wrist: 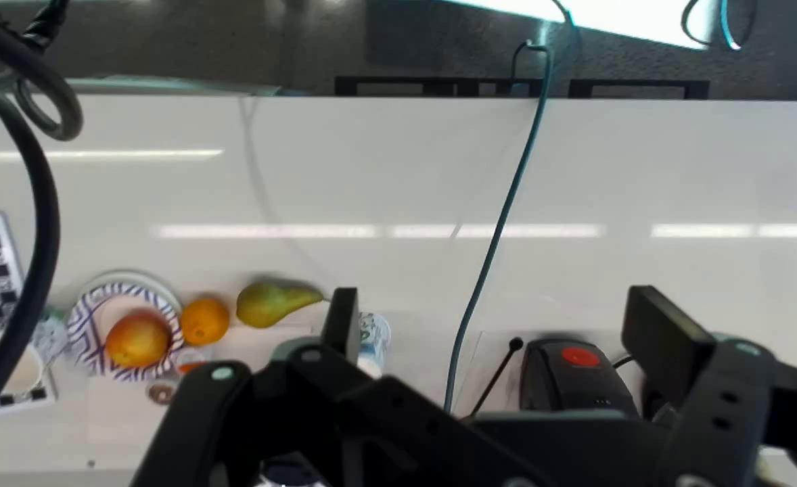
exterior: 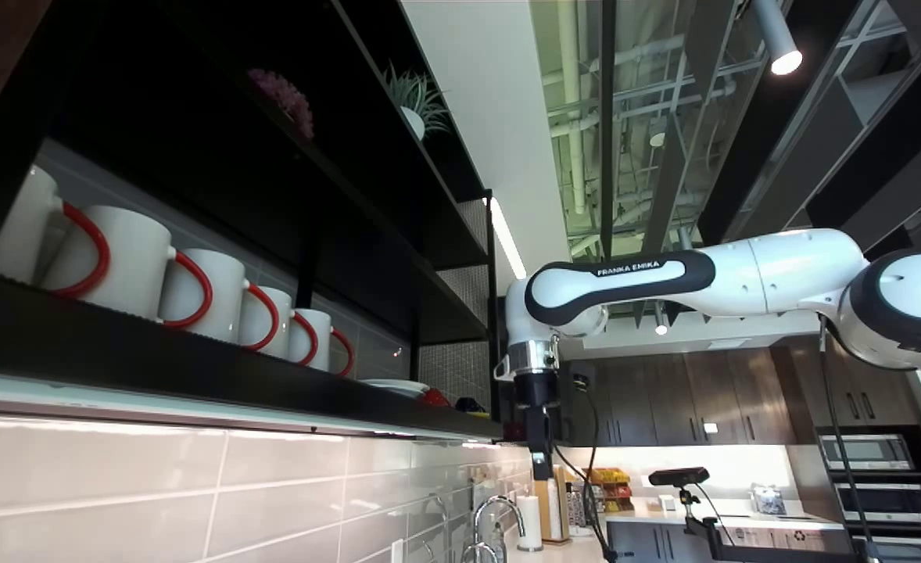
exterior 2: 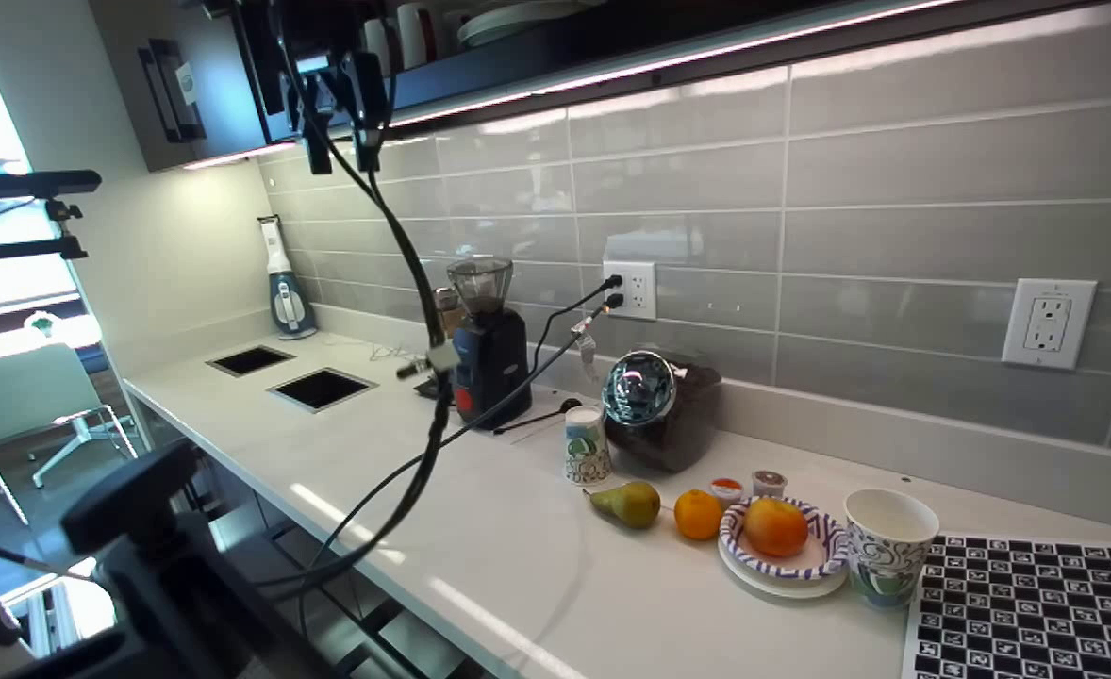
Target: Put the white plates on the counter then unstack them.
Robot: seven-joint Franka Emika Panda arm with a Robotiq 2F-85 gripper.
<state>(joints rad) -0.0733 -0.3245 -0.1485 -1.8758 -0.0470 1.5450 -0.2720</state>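
A stack of white plates [exterior 2: 518,21] sits on the black shelf above the counter, partly cut off by the top of that exterior view. It also shows in an exterior view [exterior: 395,385], to the right of the mugs. My gripper [exterior 2: 343,156] is open and empty, pointing down in front of the shelf, apart from the plates. It also shows in an exterior view [exterior: 541,467]. In the wrist view, its fingers [wrist: 500,311] are wide apart above the white counter [wrist: 398,169]. The shelf plates do not show there. Another white plate [exterior 2: 782,587] lies on the counter under a patterned bowl.
White mugs with red handles [exterior: 209,289] line the shelf [exterior: 155,352]. On the counter stand a coffee grinder [exterior 2: 494,358], a dark jar [exterior 2: 673,424], paper cups [exterior 2: 886,542], a pear [exterior 2: 633,505], an orange [exterior 2: 698,515] and a checkered board [exterior 2: 1036,604]. Cables [exterior 2: 414,453] hang over the counter.
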